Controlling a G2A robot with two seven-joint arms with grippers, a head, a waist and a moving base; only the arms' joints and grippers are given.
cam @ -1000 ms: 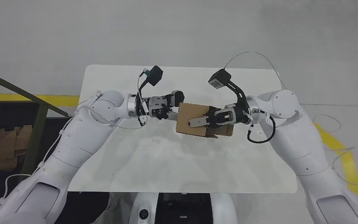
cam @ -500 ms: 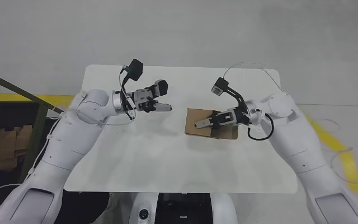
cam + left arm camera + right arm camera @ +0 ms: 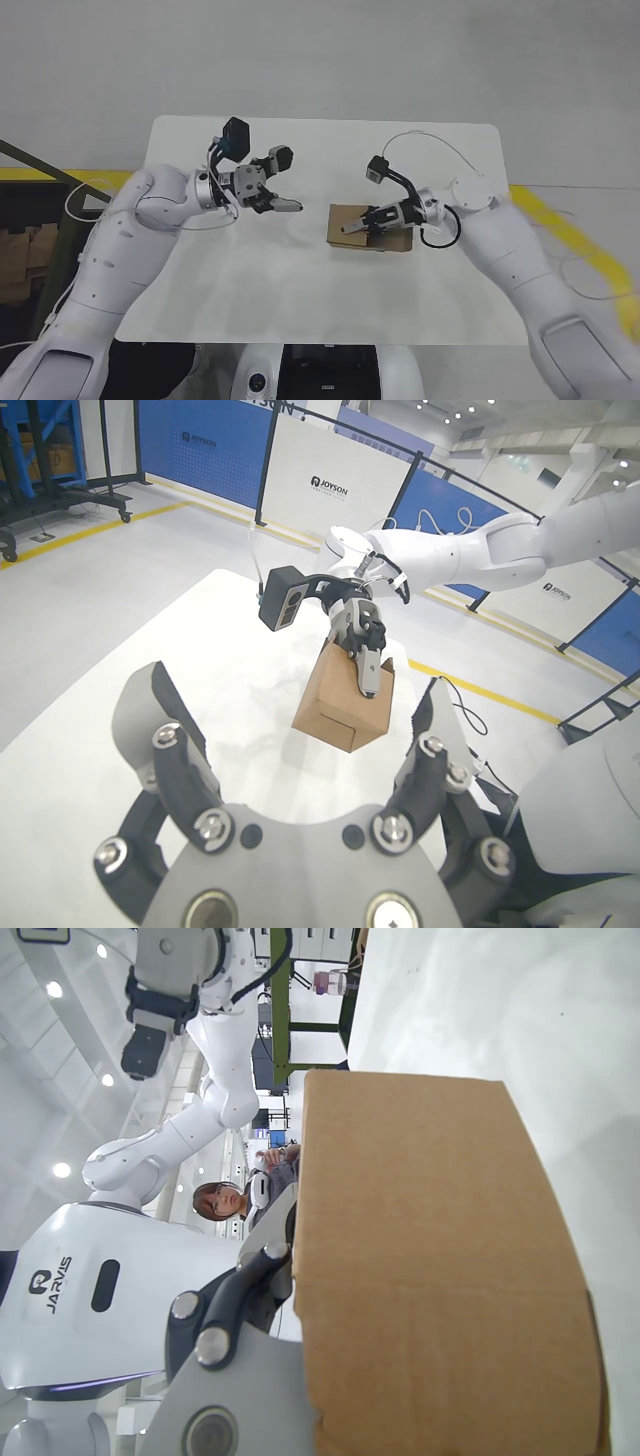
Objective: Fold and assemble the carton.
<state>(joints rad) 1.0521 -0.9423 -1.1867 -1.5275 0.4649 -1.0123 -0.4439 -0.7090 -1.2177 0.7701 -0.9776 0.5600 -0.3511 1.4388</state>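
The carton (image 3: 330, 700) is squared up, one end tucked shut (flaps beside the right pincer (image 3: 367, 677), clamped on its wall, look unclosed); left pincer (image 3: 286, 182) hangs apart, empty.

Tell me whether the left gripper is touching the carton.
Apart. The top view shows bare table between the left gripper and the carton; the left wrist view shows the same gap.

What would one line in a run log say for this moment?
carton: box-shaped | right gripper: shut on carton wall | left gripper: open, apart from carton
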